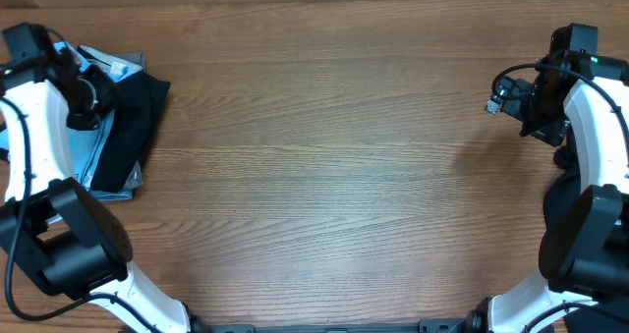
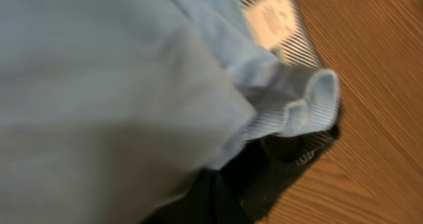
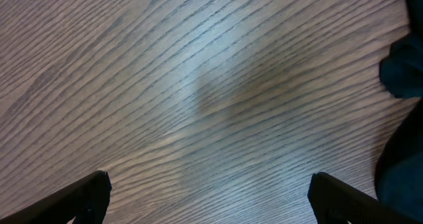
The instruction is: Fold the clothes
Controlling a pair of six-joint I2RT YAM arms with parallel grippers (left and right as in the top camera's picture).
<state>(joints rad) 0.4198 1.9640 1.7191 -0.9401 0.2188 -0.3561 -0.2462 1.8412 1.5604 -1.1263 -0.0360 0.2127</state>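
Table (image 1: 324,166): no garment spread flat on it. Clothes (image 1: 123,127) stacked directly under left gripper (image 1: 86,102): light blue T-shirt (image 2: 99,85) crumpled over dark garment (image 1: 142,107). Folded clothes in the stack, so task looks well under way. Left gripper jaws together, fingers hidden by cloth, cannot tell if pinching it. Right gripper (image 3: 208,197) jaws wide apart, nothing between, wood below. Left to do: lay shirt on folded stack, then fold dark clothes at right.
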